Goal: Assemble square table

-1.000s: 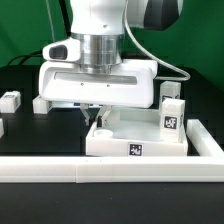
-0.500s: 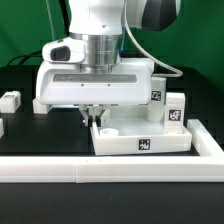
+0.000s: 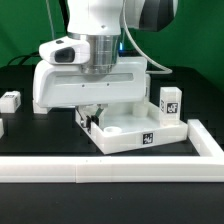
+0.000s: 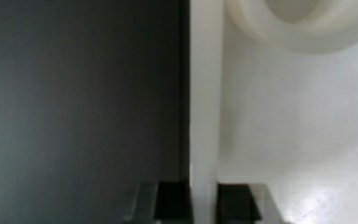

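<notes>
The arm's hand (image 3: 92,113) reaches down onto the side of the tabletop (image 3: 118,141) that lies toward the exterior view's left. It is closed on the raised rim. In the wrist view the two dark fingertips (image 4: 167,200) sit on either side of the thin white rim wall (image 4: 202,120), one outside over the black bench (image 4: 69,100) and one inside over the white surface. A round corner hole (image 4: 309,18) shows just beyond the grip.

The tabletop rests on the bench in the middle of the scene, turned slightly askew to the long white border rail (image 3: 100,169) running just in front of it. A tagged leg block (image 3: 170,103) stands upright in the tabletop's near corner, toward the exterior view's right. Another leg block (image 3: 11,100) lies well apart on the bench, at the exterior view's left.
</notes>
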Robot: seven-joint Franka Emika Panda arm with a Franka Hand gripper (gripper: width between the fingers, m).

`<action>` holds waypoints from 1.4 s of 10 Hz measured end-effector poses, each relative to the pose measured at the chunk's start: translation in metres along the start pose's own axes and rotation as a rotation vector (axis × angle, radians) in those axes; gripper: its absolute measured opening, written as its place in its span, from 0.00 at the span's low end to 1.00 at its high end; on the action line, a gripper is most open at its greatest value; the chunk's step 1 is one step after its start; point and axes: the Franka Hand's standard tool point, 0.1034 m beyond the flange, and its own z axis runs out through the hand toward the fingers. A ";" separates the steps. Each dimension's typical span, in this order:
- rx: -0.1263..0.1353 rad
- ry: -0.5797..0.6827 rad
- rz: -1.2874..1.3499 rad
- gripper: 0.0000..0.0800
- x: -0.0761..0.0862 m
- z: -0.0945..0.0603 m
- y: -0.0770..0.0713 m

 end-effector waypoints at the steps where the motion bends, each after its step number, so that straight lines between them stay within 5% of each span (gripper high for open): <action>1: -0.005 -0.003 -0.062 0.07 0.000 0.000 0.001; 7: -0.041 -0.030 -0.474 0.07 0.031 -0.003 0.000; 12: -0.052 -0.049 -0.724 0.07 0.029 -0.003 0.005; 14: -0.070 -0.055 -0.878 0.07 0.046 -0.007 -0.001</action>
